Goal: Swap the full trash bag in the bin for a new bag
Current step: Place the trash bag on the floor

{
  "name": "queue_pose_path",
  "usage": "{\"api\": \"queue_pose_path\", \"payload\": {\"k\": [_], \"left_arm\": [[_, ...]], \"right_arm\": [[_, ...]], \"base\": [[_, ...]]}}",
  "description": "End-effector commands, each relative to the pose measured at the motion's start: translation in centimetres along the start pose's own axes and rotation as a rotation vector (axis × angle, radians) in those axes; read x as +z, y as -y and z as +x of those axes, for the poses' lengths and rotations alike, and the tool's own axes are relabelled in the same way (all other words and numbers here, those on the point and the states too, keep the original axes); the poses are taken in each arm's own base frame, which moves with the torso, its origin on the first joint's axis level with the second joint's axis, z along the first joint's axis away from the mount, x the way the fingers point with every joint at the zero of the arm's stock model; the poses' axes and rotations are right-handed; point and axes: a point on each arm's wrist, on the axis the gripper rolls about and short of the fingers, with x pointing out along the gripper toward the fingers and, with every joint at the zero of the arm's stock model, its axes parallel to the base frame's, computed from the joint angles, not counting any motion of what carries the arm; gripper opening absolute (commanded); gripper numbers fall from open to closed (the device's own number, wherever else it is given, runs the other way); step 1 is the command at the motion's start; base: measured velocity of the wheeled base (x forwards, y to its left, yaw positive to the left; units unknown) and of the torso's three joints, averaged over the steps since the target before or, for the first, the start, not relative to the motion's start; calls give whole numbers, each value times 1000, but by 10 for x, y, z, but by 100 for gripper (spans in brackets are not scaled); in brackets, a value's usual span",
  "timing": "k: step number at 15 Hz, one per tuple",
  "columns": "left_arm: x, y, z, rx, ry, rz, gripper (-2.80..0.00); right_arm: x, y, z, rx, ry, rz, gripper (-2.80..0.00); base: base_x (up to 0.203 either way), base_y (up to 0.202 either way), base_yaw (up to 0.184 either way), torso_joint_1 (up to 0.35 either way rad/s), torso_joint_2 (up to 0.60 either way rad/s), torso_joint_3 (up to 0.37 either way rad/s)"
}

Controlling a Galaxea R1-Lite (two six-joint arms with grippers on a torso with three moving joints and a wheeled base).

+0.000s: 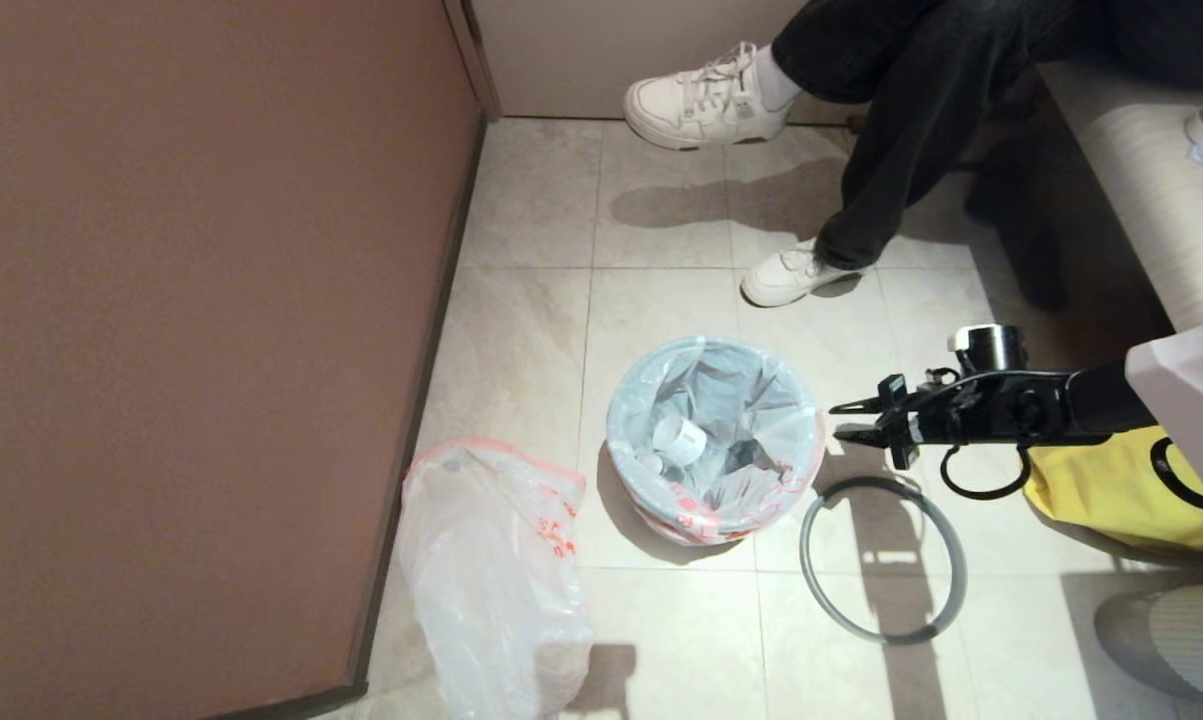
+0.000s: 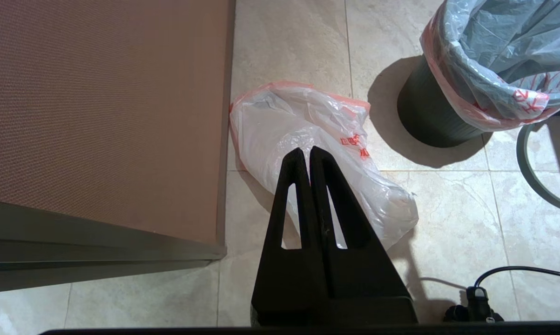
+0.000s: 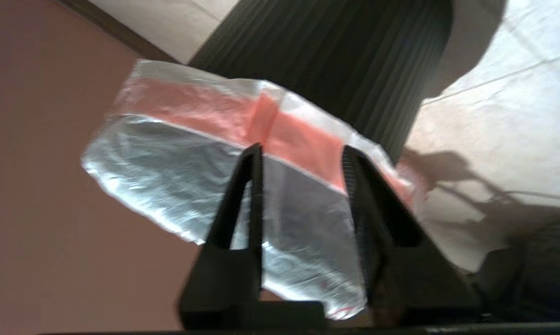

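Scanning from the left, we meet the brown wall (image 1: 201,330) first, with the new bag (image 1: 496,570) lying flat on the floor (image 1: 661,620) against its foot. Our left end effector (image 2: 310,156) hangs parked above that bag, fingers together and empty. Next comes the bin (image 2: 428,121), with the full trash bag (image 1: 711,440) inside, its pink-edged rim folded over the outside and a white cup showing within. The grey hoop (image 1: 881,560) lies on the floor just beside the bin. Our right end effector (image 1: 841,422) sits near the bin's rim, fingers apart, the bag's pink edge just ahead of them.

We judge the step to be gripping the full bag's rim; the next move calls for closing on the film only. Bare floor lies around the bin, but a person's shoes (image 1: 791,275) stand beyond it.
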Motion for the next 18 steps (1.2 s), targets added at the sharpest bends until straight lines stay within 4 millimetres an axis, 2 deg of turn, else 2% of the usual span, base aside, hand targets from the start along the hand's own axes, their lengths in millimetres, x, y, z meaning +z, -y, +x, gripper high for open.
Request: {"api": "queue_pose_path", "payload": {"k": [1, 3, 5, 15, 18], "left_arm": [[0, 0, 0, 0, -1, 0, -280], [0, 0, 0, 2, -1, 0, -280], [0, 0, 0, 1, -1, 0, -280], [0, 0, 0, 0, -1, 0, -280], [0, 0, 0, 1, -1, 0, -280]], "right_arm": [[1, 1, -2, -18, 15, -46, 0], [-3, -2, -13, -35, 30, -107, 0], [-5, 1, -12, -83, 84, -165, 0], [-31, 10, 23, -174, 51, -352, 0], [-31, 14, 30, -190, 55, -394, 0]], "base": [[0, 0, 0, 0, 0, 0], [0, 0, 0, 0, 0, 0], [0, 0, 0, 0, 0, 0], [0, 0, 0, 0, 0, 0], [0, 0, 0, 0, 0, 0]]}}
